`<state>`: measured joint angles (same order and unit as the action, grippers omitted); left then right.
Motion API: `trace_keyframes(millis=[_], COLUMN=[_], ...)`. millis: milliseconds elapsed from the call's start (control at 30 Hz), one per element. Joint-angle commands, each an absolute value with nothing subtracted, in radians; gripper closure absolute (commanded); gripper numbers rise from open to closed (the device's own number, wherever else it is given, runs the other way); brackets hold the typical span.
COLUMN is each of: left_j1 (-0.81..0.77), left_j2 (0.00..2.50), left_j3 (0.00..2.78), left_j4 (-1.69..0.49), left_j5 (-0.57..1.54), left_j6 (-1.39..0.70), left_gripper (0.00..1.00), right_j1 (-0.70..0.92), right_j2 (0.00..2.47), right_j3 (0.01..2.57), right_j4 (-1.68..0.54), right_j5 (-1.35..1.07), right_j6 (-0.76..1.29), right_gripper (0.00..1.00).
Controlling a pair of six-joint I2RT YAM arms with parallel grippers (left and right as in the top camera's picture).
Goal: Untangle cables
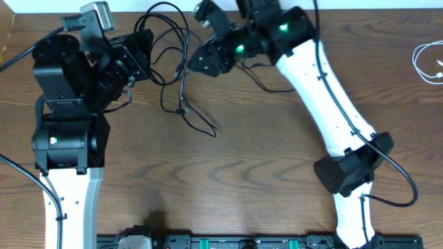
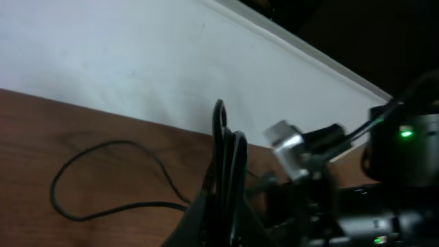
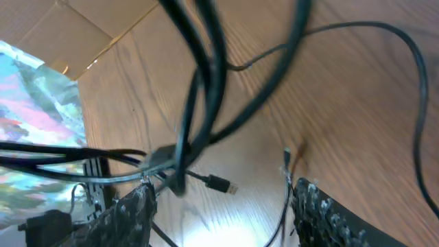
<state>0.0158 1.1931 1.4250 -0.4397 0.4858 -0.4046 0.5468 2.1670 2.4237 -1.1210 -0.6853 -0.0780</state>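
A tangle of black cables [image 1: 173, 41] hangs between my two grippers at the back of the table, with one strand trailing down to a plug end [image 1: 184, 108]. My left gripper [image 1: 145, 45] is shut on a bunch of these strands. In the left wrist view the black cables [image 2: 223, 158] rise upright from the shut jaws, and a loose loop [image 2: 103, 180] lies on the wood. My right gripper [image 3: 219, 218] is open with nothing between its fingers [image 3: 130, 213]. Black cables [image 3: 206, 75] cross above it and a USB plug [image 3: 219, 184] hangs there. A white cable [image 1: 429, 62] lies coiled at the far right.
The right arm [image 1: 325, 90] slants across the table's right half. A cardboard box [image 3: 89, 34] stands beyond the left table edge. The white wall [image 2: 137, 62] runs along the back edge. Bare wood [image 1: 221, 180] fills the front middle.
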Motion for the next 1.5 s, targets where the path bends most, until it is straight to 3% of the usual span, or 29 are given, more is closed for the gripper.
trace_keyframes(millis=[0,300,500,800,1467], left_j1=[0.014,0.016,0.016,0.016,0.017], left_j2=[1.182,1.182,1.182,1.184,1.201], left_j3=[1.457,1.457,1.457,1.457,1.457], left_j4=[-0.433,-0.433,-0.417,-0.403,-0.342], left_j5=[0.532,0.531,0.521,0.375,0.274], left_j6=[-0.424,-0.386,-0.386,-0.387,-0.387], left_gripper=[0.93,0.93,0.93,0.93,0.93], right_j1=[0.573,0.555,0.504,0.546,0.688], right_j2=[2.18,2.207,2.207,2.207,2.207], right_j3=[2.425,2.425,2.425,2.424,2.217], right_j4=[-1.106,-1.193,-1.257,-1.344,-1.207], right_j5=[-0.709,-0.596,-0.643,-0.646,-0.695], right_j6=[-0.052,-0.046,-0.053,-0.135,-0.128], right_gripper=[0.39,0.39,0.37,0.31,0.21])
